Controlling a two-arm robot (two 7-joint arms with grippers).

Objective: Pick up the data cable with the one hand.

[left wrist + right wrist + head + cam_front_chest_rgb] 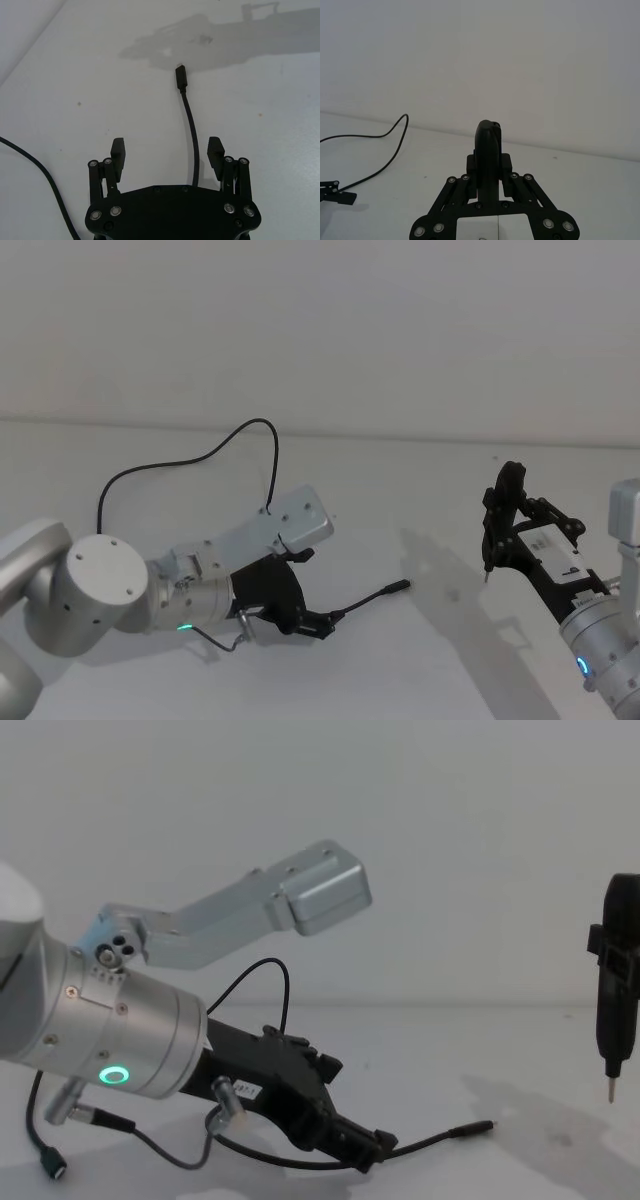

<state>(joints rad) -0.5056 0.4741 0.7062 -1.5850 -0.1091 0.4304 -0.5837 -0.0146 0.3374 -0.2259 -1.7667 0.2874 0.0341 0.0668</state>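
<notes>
The data cable (pixel 372 598) lies on the white table, its slim plug (pixel 180 76) pointing away from my left gripper (pixel 166 147). That gripper is low over the table and open, one finger on each side of the cord, which runs nearer one fingertip (pixel 215 150). The chest view shows the left gripper (pixel 362 1152) at table level with the cable (pixel 425 1141) leading out to the plug (pixel 478 1128). Behind the arm the cord rises in a loose loop (pixel 215 448). My right gripper (pixel 508 530) hovers at the right, shut on a black holder (pixel 488 145) with a pen-like probe (pixel 612 1010).
A silver camera bracket (pixel 285 525) juts over the left wrist. A short dark wire (pixel 120 1128) hangs from that wrist and ends in a stubby connector (pixel 52 1163). The table (pixel 430 490) is plain white, with a pale wall behind it.
</notes>
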